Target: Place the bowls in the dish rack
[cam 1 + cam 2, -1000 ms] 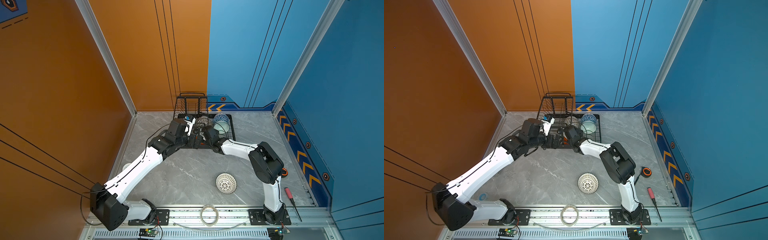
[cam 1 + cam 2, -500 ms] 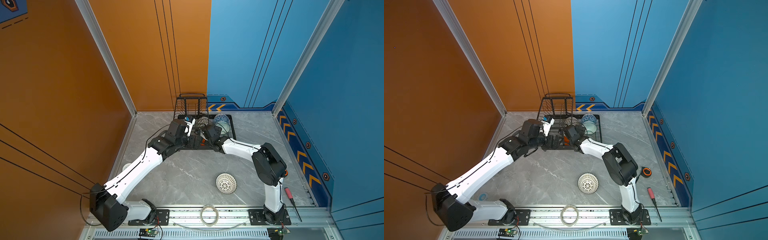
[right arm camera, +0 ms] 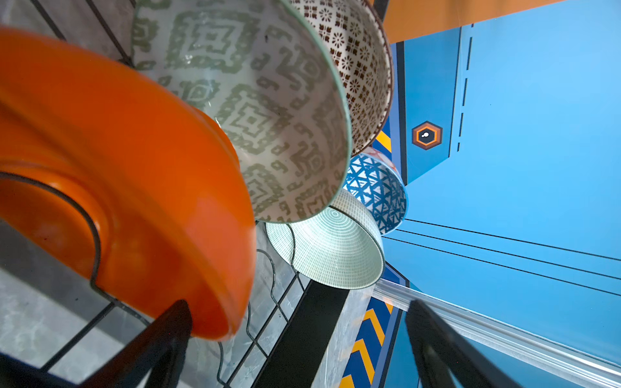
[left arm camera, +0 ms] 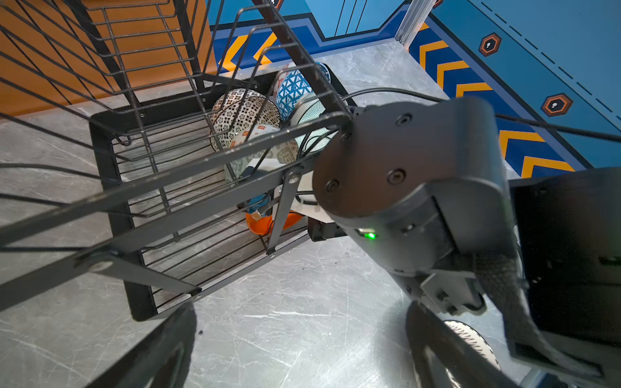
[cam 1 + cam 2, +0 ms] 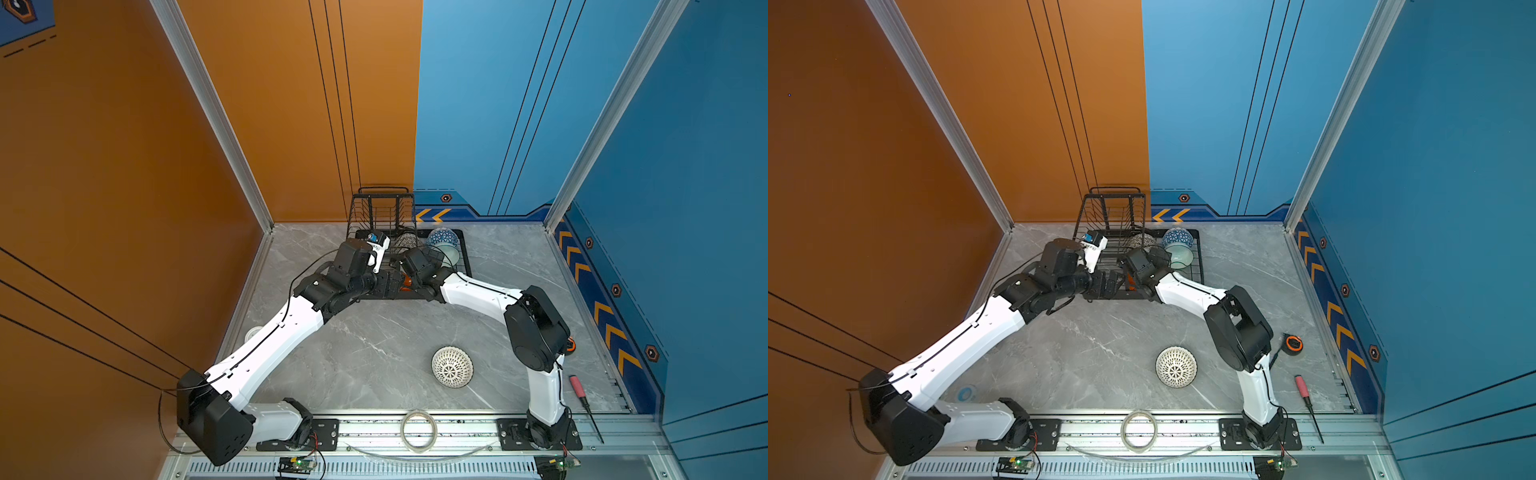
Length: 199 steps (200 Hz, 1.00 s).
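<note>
In both top views the dish rack (image 5: 466, 259) (image 5: 1201, 266) stands just above the middle of the frame, at the far edge of the grey table (image 5: 374, 353). Both arms reach to its near edge and meet there.

The right gripper (image 3: 297, 307) is inside the lower tray (image 4: 106, 161). Its jaws stand wide apart with nothing between them. The orange bowl (image 3: 134, 201) rests on the wires just beside one finger (whether it touches the finger I cannot tell, because the rim is blurred). Behind the orange bowl leans the maze-patterned bowl (image 3: 255, 107), and behind this one the dotted bowl (image 3: 364, 67). The blue bowl with white triangles (image 3: 378, 193) and the pale mint bowl (image 3: 332, 248) lie on their sides next to them, the mint one in front of the blue one. So five bowls are in the lower tray.

The left gripper (image 4: 300, 307) hangs over the bare table just in front of the rack. Its jaws are also wide apart and hold nothing.

The white lattice bowl (image 5: 452, 367) (image 5: 1176, 367) lies on the table to the lower right of the middle in both top views, well apart from the rack. A pale tape ring (image 5: 418, 430) lies at the bottom centre of the frame, and a red screwdriver (image 5: 577, 386) at the lower right
</note>
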Tool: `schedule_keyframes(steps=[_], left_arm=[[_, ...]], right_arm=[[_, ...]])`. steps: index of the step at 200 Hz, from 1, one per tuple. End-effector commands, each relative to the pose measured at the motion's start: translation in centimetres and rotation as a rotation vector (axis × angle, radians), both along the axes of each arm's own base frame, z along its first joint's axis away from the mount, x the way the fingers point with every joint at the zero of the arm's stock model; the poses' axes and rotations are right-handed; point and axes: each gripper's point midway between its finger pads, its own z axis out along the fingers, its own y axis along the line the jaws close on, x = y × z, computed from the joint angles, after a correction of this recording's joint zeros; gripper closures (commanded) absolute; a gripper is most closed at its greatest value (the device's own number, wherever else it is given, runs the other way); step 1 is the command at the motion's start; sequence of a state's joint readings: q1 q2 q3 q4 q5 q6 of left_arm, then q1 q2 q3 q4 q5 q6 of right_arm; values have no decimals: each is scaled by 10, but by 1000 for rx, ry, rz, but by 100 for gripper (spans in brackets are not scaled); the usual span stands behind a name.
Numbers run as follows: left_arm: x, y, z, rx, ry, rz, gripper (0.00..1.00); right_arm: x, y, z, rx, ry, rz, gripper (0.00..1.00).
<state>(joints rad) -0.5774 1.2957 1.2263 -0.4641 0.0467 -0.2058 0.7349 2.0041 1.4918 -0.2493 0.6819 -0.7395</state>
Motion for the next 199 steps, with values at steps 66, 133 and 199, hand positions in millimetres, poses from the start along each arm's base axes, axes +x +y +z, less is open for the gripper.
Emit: schedule_keyframes(steps=[66, 133, 199], left_arm=[[-7, 1, -2, 6, 6, -7, 2], [-6, 0, -1, 3, 5, -11, 2], [-5, -2, 0, 3, 3, -14, 2]], right_arm=[[-1, -11, -19, -70, 1, -2, 2], [-3, -11, -15, -54, -10, 4, 2], [-8, -5, 6, 7, -6, 34, 0]])
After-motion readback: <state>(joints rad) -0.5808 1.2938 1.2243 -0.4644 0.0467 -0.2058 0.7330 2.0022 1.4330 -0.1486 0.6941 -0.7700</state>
